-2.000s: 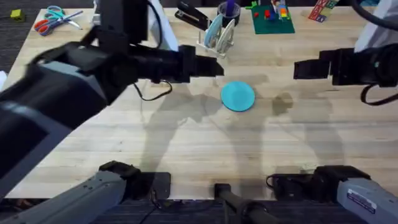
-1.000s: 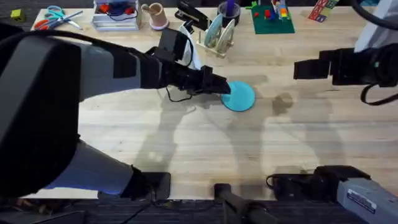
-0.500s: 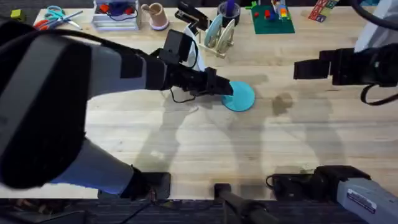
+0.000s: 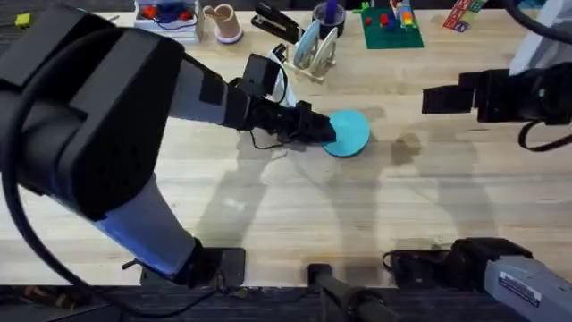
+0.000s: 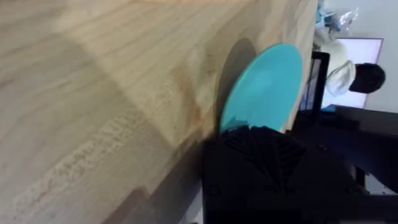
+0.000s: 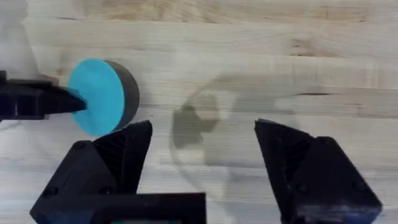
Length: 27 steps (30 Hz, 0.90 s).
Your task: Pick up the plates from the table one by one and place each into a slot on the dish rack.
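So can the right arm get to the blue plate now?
Probably yes, though the left end effector is already at the turquoise plate, gripping its edge. The right end effector hangs open off to the side, over bare table.

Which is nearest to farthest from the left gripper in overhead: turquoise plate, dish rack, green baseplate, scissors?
From the left gripper:
1. Turquoise plate: at the fingertips, table centre.
2. Dish rack: behind the gripper, toward the far edge.
3. Green baseplate: far edge, to the rack's right.
4. Scissors: far-left corner, partly hidden by the arm.
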Each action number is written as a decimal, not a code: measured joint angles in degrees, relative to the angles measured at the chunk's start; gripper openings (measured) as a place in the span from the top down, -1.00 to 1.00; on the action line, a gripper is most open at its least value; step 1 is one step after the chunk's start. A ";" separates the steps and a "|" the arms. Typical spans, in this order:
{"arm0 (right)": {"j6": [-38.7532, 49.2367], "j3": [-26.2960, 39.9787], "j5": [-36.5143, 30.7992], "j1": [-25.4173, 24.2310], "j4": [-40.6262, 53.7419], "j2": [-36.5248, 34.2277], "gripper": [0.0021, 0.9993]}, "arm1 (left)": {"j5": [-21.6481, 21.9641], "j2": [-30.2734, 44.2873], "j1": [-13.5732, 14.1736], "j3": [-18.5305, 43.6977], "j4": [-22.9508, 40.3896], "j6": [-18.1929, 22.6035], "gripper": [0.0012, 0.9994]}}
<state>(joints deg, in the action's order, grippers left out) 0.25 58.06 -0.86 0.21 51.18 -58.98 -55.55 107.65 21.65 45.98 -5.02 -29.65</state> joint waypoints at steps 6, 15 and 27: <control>0.00 0.00 0.00 0.00 0.00 0.00 -0.99 | -0.03 0.09 -0.05 0.04 -0.13 -0.91 0.92; -0.02 0.02 4.74 0.00 0.08 -0.16 -0.99 | 0.06 0.09 -0.05 0.04 -0.16 -1.31 0.92; -0.50 0.20 22.15 0.00 -0.16 -13.03 -0.99 | 0.08 0.09 -0.05 0.04 -0.17 -1.48 0.92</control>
<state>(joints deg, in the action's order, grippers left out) -0.25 58.26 21.29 0.21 51.02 -72.01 -55.46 107.74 21.61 46.02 -5.19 -31.12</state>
